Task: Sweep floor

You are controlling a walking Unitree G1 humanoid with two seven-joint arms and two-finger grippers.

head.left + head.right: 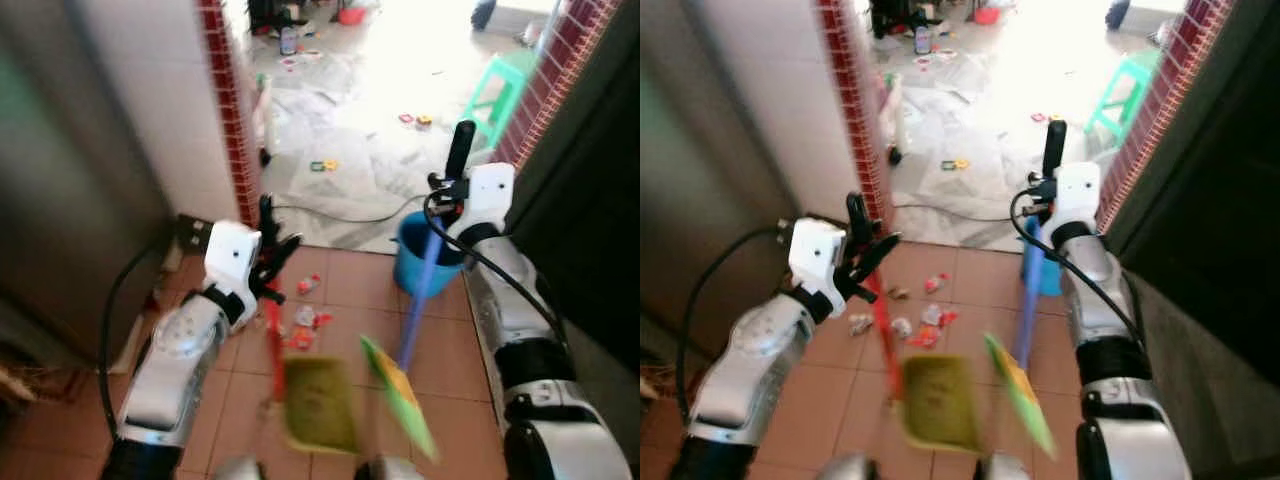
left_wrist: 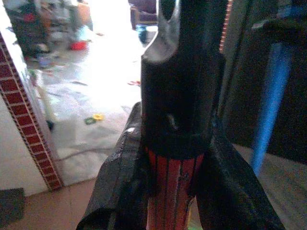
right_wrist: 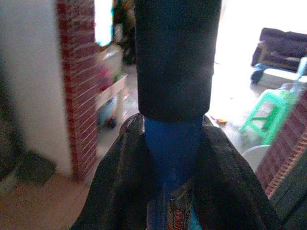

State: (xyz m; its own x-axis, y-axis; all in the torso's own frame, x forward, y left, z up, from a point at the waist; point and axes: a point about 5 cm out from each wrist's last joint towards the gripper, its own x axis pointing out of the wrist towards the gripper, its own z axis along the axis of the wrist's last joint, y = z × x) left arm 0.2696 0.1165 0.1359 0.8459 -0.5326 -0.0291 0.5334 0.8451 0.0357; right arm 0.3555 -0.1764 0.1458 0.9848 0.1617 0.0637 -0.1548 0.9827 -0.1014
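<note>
Tiled floor (image 1: 340, 290): two tools, left tool (image 1: 268, 262) gripping dustpan (image 1: 318, 402), right tool (image 1: 447, 190) gripping broom (image 1: 418, 290).

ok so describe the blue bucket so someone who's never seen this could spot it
Find the brick-edged doorway where terracotta tiles meet the pale floor. On its right side, by the right gripper, sits the blue bucket. It is the one round blue tub, behind the thin blue broom handle.

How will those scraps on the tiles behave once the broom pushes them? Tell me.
The litter scraps look like small crumpled wrappers, so probably light and apt to skid or scatter across the smooth tiles rather than roll. The dustpan in the left gripper sits close in front of them, so short strokes from the broom seem safest.
</note>
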